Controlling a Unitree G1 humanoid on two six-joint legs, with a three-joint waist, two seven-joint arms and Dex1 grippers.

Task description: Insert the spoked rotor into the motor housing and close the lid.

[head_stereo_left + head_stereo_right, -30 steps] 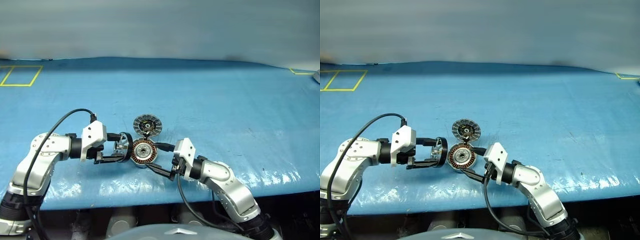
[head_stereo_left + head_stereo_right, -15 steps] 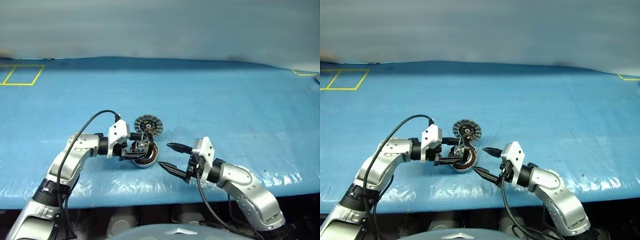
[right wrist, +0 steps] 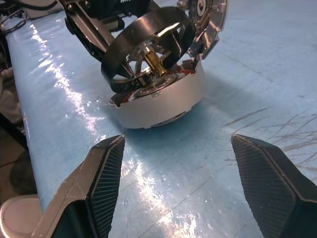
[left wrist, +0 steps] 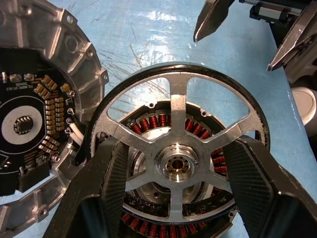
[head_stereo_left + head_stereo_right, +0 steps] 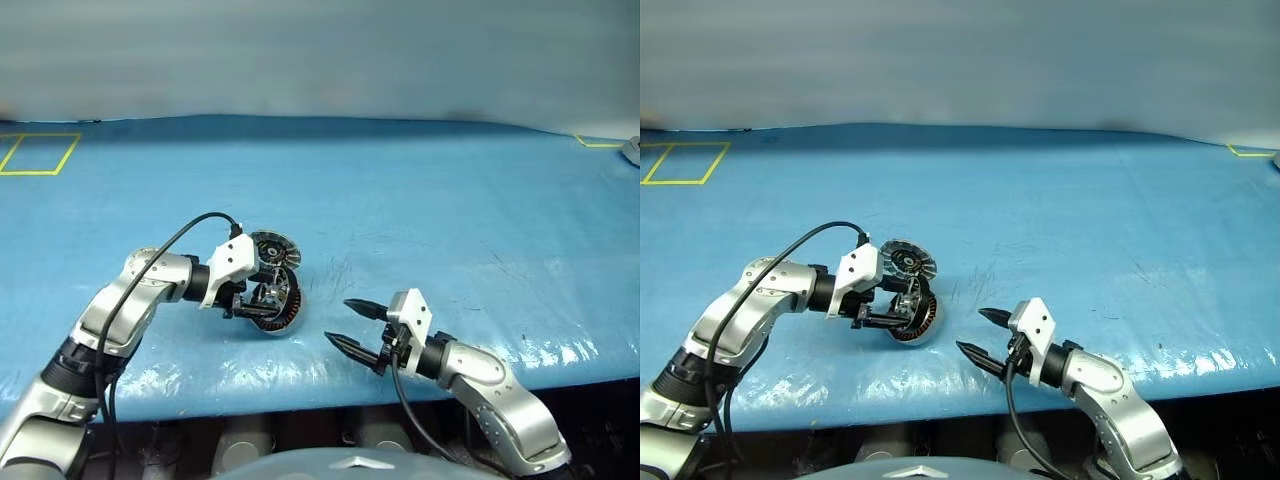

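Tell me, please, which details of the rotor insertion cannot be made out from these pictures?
- Whether the spoked rotor is centred on the motor housing: in the right wrist view its rim sits tilted over the windings.
- The lid: cut off by the picture's edge in the left wrist view.
- The housing's underside: mostly hidden, though tilted partly off the table.
- The left gripper contact on the rotor rim: too small in the head views.

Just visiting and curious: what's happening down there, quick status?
Left end effector gripping spoked wheel, tilted over the motor can, not yet seated. Right end effector open, empty, beside it. Ribbed lid behind; nothing blocking.
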